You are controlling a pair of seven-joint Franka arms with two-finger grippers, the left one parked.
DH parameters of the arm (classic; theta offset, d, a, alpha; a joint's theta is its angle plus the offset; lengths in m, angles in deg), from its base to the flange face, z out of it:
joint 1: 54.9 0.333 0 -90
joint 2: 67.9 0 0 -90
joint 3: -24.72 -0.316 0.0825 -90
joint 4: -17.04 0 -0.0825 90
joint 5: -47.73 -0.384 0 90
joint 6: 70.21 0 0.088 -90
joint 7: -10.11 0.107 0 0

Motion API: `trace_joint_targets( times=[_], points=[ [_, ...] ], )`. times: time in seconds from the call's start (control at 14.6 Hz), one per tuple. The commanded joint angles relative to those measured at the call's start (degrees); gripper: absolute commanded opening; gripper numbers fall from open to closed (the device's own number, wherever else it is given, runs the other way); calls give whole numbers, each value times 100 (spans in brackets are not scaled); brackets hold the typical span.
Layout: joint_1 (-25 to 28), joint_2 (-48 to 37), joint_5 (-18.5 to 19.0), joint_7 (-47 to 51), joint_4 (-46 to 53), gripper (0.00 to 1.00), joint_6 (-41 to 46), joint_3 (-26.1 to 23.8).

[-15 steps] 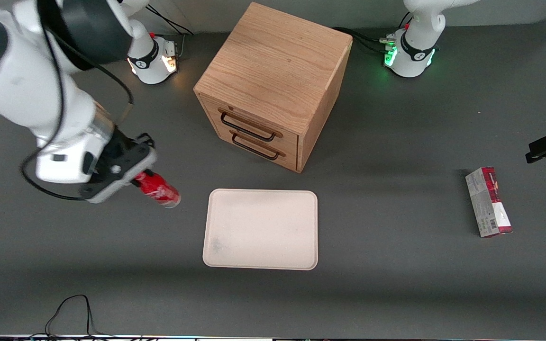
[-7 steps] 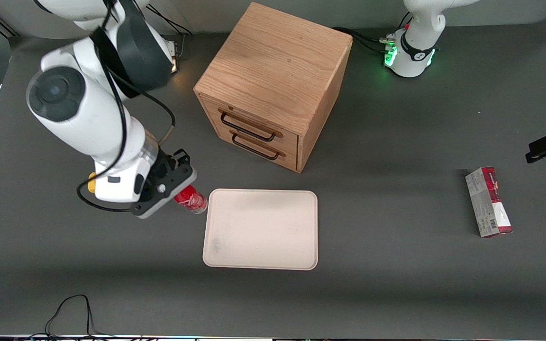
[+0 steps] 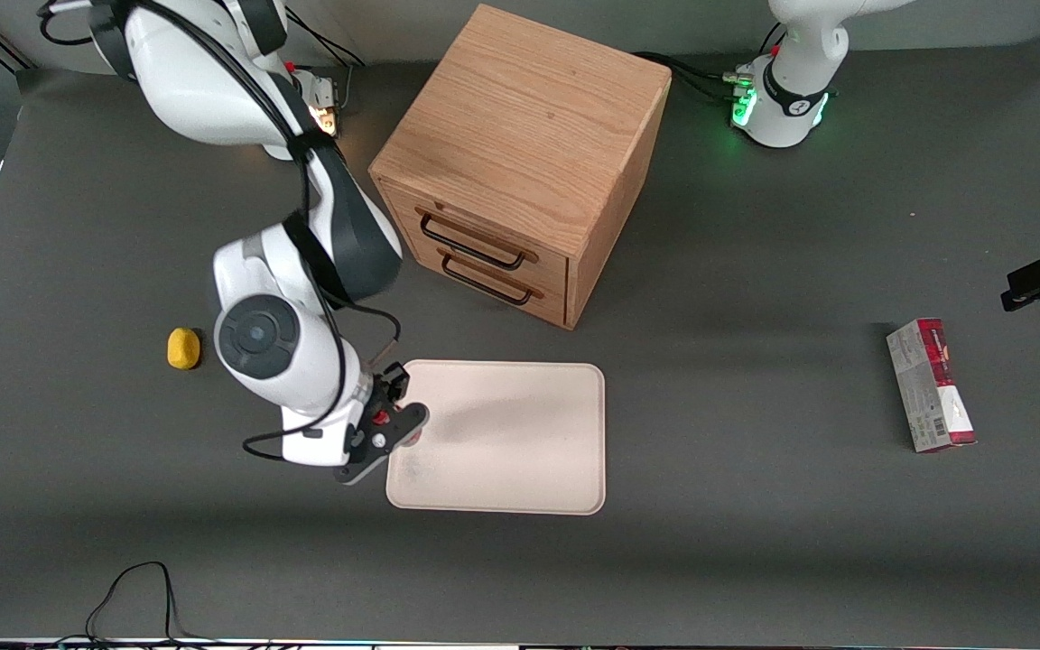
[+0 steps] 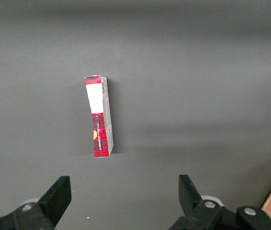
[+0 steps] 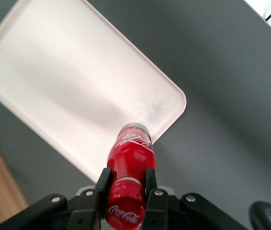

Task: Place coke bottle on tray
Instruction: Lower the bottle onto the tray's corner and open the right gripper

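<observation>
We see the gripper pinching the coke bottle by its red cap, one finger pressed against each side. The bottle hangs in the air over the edge of the tray that faces the working arm's end of the table, its base just inside the rim near the smudged corner. From the front, the gripper hides nearly all of the bottle. The tray lies in front of the wooden drawer cabinet. A small yellow object rests toward the working arm's end, and a red-and-grey carton toward the parked arm's end.
</observation>
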Motion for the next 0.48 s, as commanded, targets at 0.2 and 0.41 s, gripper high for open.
trace_joint_targets(
  times=[0.2, 0.41],
  points=[
    [-4, 572, 250, 141, 225, 0, -535, -68],
    [4, 616, 250, 150, 216, 0, -579, -68]
  ],
)
